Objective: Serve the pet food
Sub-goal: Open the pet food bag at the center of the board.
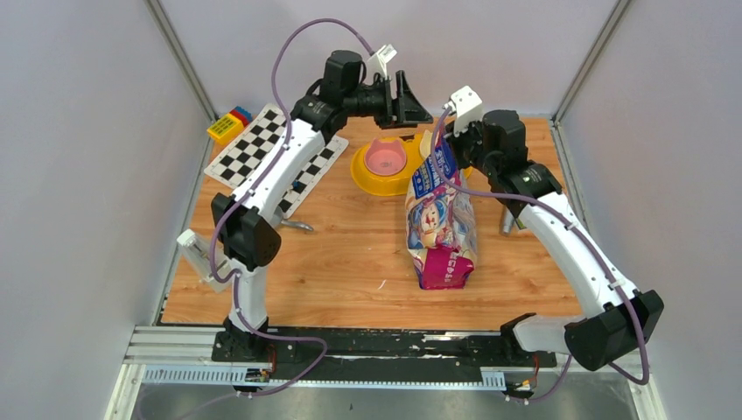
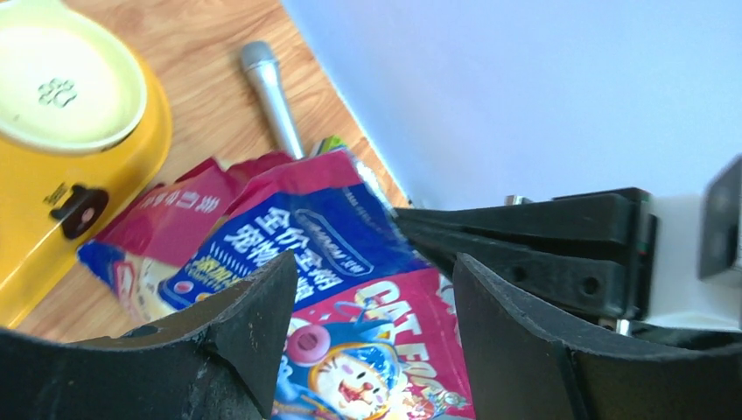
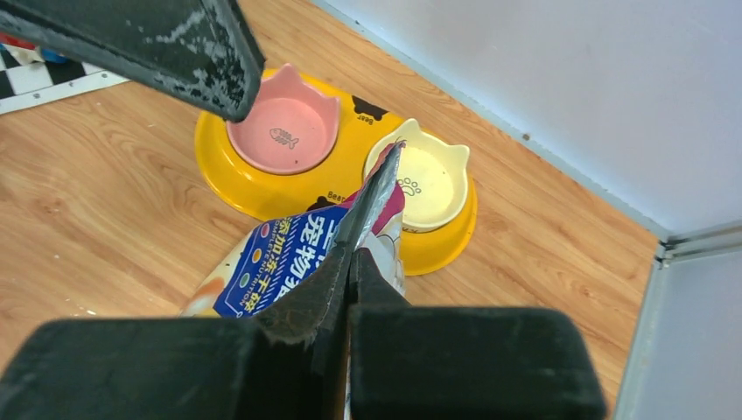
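Behind the food bag (image 1: 440, 223), half the yellow feeder (image 1: 366, 180) hidden

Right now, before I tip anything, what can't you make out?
Kibble: none visible in any view; the bag is opaque.
Bag mouth, cut or sealed: right wrist view, the shut right gripper covers that edge.
Grey handle: left wrist view, its lower end behind the bag.
Cream bowl: top view, hidden behind bag and right gripper.

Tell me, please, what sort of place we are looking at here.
Probably a robot lab test cell, not a home: plain grey panels in a metal frame enclose the wooden table, a checkerboard sheet lies at its far left, and a mounting rail runs along its near edge.
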Robot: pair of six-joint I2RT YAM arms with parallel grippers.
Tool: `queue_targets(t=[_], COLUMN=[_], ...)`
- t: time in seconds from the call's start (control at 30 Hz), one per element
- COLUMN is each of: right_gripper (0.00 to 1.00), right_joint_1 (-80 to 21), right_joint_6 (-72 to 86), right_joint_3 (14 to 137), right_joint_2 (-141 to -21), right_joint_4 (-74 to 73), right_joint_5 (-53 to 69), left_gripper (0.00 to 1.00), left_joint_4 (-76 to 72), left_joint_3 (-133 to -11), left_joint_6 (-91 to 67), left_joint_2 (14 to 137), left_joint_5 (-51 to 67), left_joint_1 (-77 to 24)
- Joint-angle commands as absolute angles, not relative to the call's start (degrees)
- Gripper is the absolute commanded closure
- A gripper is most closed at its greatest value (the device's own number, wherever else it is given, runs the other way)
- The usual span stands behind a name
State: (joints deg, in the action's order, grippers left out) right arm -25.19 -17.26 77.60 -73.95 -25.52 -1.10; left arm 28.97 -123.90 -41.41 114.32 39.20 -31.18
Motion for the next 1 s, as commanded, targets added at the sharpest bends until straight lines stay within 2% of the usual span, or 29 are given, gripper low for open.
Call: queue_targets(t=[0.0,0.2,0.5,0.7,0.97], right_gripper=[1.0,1.0,1.0,1.0,1.0], right_joint_1=[-23.85,-23.16,-22.96,-23.0,-22.99], right_joint_6=[-12.46,-11.75,-13.97,-14.41,-14.5], right_joint_3=[79.02,77.67,75.53,75.19,75.58], right_joint_2=[-72.33,-72.0,-70.81,-70.57,-70.34], right_joint_4=[-24.46,-24.09,-21.89,-21.11,-20.89], right_joint_5=[8.4,12.16,9.03,7.74,5.76], left_gripper=[0.26,0.25,0.26,0.34,0.36], left_joint_4=[22.99,21.84,22.35,24.24,26.02], left_joint_3=[-128.56,-130.33,-131.19,-130.43,-129.2], left_joint_6=[-44.18,-44.75,-44.32,-43.19,-42.01], left_joint_2=[117.46,120.43,122.7,122.16,120.05], left_joint_5=[43.22,43.2,43.45,42.26,41.89], left_joint_1=[-31.55,-32.04,-34.56,-35.24,-35.18])
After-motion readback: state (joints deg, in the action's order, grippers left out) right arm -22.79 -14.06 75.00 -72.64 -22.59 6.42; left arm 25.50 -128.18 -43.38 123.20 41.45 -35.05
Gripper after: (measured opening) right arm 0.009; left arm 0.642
